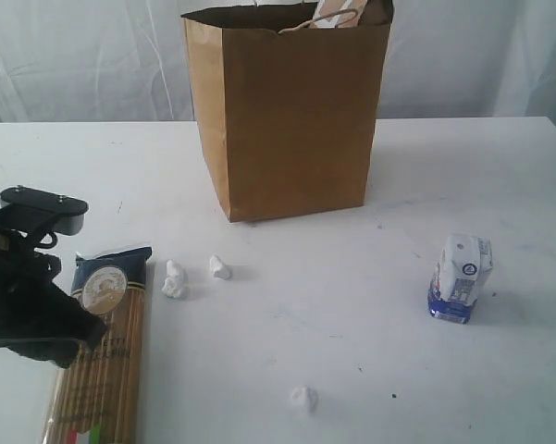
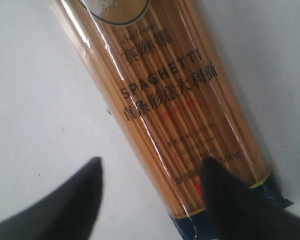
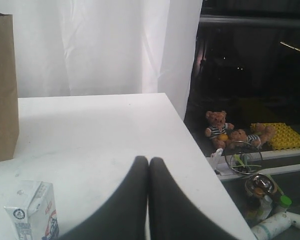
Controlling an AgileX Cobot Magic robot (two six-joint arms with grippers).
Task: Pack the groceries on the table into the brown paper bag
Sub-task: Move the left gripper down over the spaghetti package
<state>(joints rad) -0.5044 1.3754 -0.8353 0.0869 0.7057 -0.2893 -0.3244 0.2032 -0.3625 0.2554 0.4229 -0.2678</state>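
Left gripper [image 2: 150, 161] gapes empty over the spaghetti packet [image 2: 164, 100], its ends cropped; right gripper [image 3: 149, 161] pinched empty above bare table [image 3: 90, 130].

One brown paper bag [image 1: 291, 129], one spaghetti packet [image 1: 111, 356], one small white-blue carton [image 1: 461, 277] and three white lumps [image 1: 175, 280]

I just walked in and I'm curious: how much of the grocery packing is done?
Done: unclear; the brown paper bag hides its contents, and only something pale shows at its mouth. In hand: the left end effector is open over the spaghetti packet, not gripping it. Left: that packet and the small white-blue carton are on the table; the right end effector is shut, empty.
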